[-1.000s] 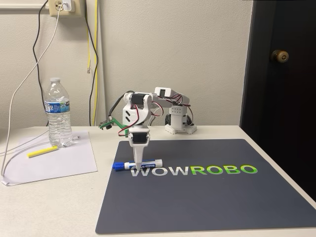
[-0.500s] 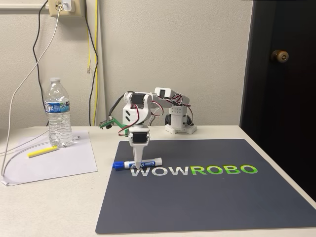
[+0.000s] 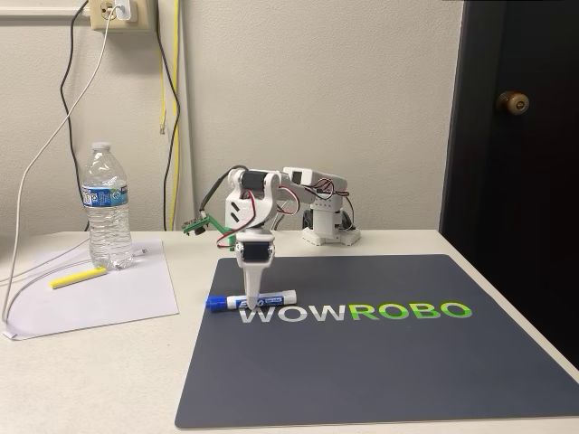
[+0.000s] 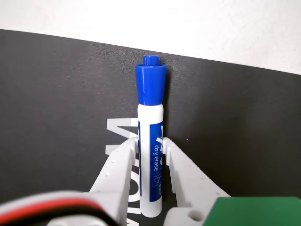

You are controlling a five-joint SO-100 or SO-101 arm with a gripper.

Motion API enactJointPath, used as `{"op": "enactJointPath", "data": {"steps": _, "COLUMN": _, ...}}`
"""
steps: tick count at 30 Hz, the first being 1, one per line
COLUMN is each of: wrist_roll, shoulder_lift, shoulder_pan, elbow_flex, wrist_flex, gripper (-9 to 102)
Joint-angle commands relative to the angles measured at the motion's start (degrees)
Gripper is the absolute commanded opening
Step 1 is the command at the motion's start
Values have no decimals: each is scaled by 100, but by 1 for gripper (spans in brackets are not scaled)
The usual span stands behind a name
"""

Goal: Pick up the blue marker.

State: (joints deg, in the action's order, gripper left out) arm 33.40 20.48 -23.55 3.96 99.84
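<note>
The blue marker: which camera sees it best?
The wrist view: the blue marker looms close, label readable, barrel between the end effector fingers. In the fixed view it looks small, lying on the dark mat, its middle hidden behind the end effector.

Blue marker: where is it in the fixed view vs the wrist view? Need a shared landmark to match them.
Fixed view: the blue marker lies flat at the dark mat's left edge, cap left, under the gripper.
Wrist view: the marker runs up the centre, cap on top, between the fingers.
Shared landmark: the white W of the mat's lettering.
</note>
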Motion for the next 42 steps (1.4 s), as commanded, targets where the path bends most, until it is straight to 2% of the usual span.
{"op": "enactJointPath", "data": {"steps": 1, "wrist_roll": -9, "shoulder_lift": 70, "shoulder_pan": 26, "elbow_flex": 290, "wrist_flex": 26, "gripper": 1}}
{"op": "enactJointPath", "data": {"steps": 9, "wrist_roll": -246, "shoulder_lift": 457, "shoulder_pan": 105, "elbow_flex": 18, "wrist_flex": 44, "gripper": 2}}
{"op": "enactJointPath", "data": {"steps": 20, "wrist_roll": -686, "shoulder_lift": 3252, "shoulder_pan": 404, "elbow_flex": -2795, "wrist_flex": 44, "gripper": 2}}
{"op": "enactJointPath", "data": {"steps": 32, "wrist_roll": -2136, "shoulder_lift": 6091, "shoulder_pan": 1433, "elbow_flex": -5133, "wrist_flex": 35, "gripper": 2}}
{"op": "enactJointPath", "data": {"steps": 42, "wrist_roll": -3463, "shoulder_lift": 7550, "shoulder_pan": 2505, "elbow_flex": -5722, "wrist_flex": 35, "gripper": 2}}
